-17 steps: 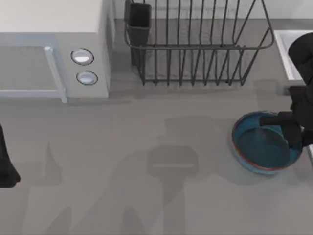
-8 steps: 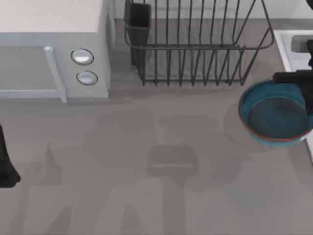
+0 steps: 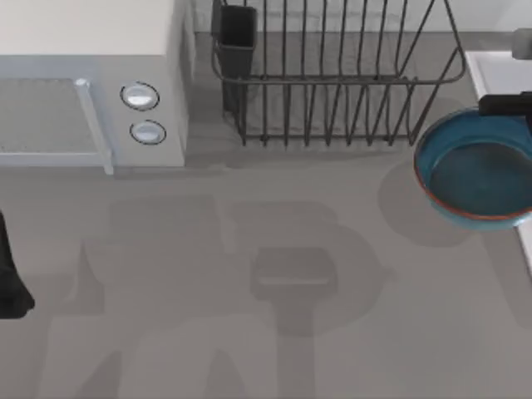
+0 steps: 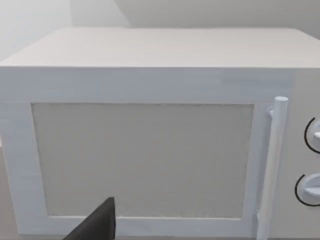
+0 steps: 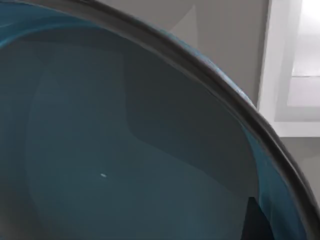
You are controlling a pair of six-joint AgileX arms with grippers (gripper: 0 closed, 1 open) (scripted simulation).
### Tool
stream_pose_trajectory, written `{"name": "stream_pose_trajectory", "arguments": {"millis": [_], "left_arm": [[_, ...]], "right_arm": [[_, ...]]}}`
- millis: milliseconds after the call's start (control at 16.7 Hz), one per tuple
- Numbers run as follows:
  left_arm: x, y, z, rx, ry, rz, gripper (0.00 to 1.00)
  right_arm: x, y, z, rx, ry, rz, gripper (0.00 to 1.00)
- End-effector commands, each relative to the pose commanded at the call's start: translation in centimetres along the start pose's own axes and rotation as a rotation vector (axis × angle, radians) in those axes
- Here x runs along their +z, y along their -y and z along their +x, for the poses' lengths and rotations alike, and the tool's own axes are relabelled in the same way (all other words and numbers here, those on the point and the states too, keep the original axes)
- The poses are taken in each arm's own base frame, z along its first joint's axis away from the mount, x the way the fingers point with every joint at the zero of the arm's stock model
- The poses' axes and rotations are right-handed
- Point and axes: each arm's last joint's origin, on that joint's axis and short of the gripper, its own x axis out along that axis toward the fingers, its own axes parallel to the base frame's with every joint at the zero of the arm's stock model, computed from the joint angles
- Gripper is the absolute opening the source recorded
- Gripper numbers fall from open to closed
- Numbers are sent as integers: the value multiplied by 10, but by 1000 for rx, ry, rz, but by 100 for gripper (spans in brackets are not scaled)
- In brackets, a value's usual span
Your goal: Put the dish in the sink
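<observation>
At the right edge of the top view, the white rectangular sink [image 3: 490,71] lies just beyond my round blue glazed dish [image 3: 474,176], lifted above the grey desk [image 3: 249,332]. My right claw [image 3: 504,105] pinches its far rim. I judge it stiff, slippery and fragile, best taken at the rim. My left claw [image 3: 12,283] is parked at the left; whether it is spread I cannot tell.

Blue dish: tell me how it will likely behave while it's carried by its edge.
The dish looks glazed and rigid, so probably stiff but slippery at its thin rim. It is wide and shallow, held at one edge by the right gripper, so it may tilt. Likely breakable if dropped near the sink.
</observation>
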Motion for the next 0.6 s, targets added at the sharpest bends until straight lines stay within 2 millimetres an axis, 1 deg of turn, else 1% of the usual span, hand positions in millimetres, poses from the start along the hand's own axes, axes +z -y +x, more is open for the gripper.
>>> {"name": "stream_pose_trajectory", "arguments": {"millis": [180, 300, 420, 600], "left_arm": [[0, 0, 0, 0, 0, 0, 100], [0, 0, 0, 0, 0, 0, 100], [0, 0, 0, 0, 0, 0, 100], [0, 0, 0, 0, 0, 0, 100]], "right_arm": [[1, 1, 2, 17, 16, -1, 0], [3, 5, 9, 55, 52, 3, 0], [8, 13, 20, 108, 110, 14, 0], [16, 31, 43, 200, 243, 37, 0]]}}
